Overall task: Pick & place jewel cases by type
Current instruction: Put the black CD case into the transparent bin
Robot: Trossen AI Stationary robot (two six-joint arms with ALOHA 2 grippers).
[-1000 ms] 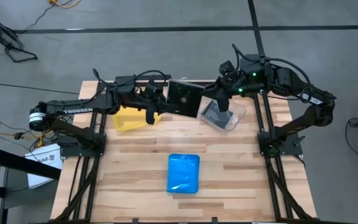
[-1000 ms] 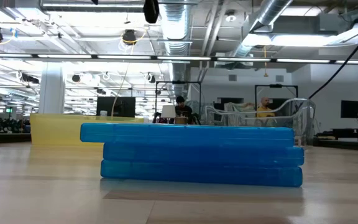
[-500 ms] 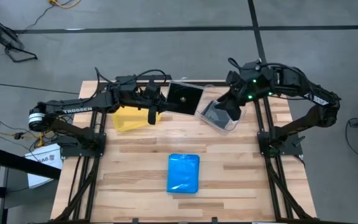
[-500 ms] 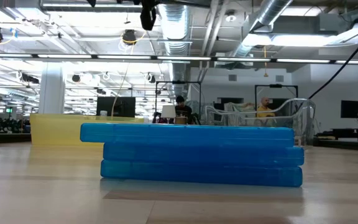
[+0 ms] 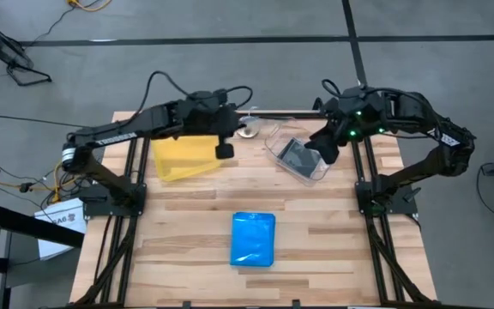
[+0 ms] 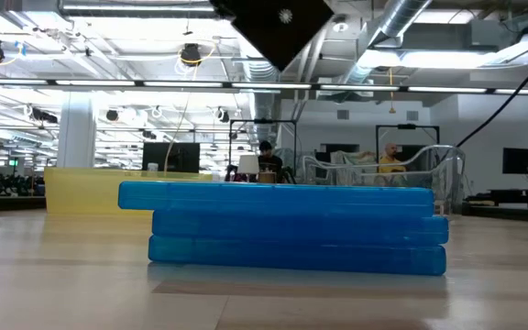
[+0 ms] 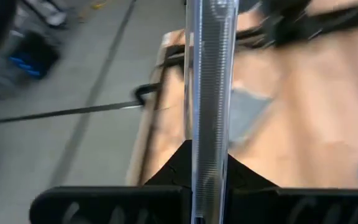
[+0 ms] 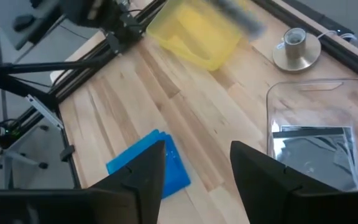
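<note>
One clear-and-black jewel case (image 7: 210, 93) sits pinched in the left gripper (image 5: 224, 148), jaws narrow on its bottom edge. A second ago it showed its black face flat to the high view; now it stands edge-on above the back of the table, and the low view catches it as a dark square overhead. Just below it lies one yellow tray (image 5: 181, 160), which looks empty. Three blue jewel cases (image 6: 296, 229) lie stacked mid-table toward the front, untouched. One clear tub (image 5: 313, 174) holds one more black-backed case (image 5: 294, 155). Beside it, the right gripper (image 5: 326, 153) has spread its jaws and backed off to the tub's outer edge, holding nothing. So one dark case looks sorted, a second is probably bound for the same tub, and all three blue ones remain.
</note>
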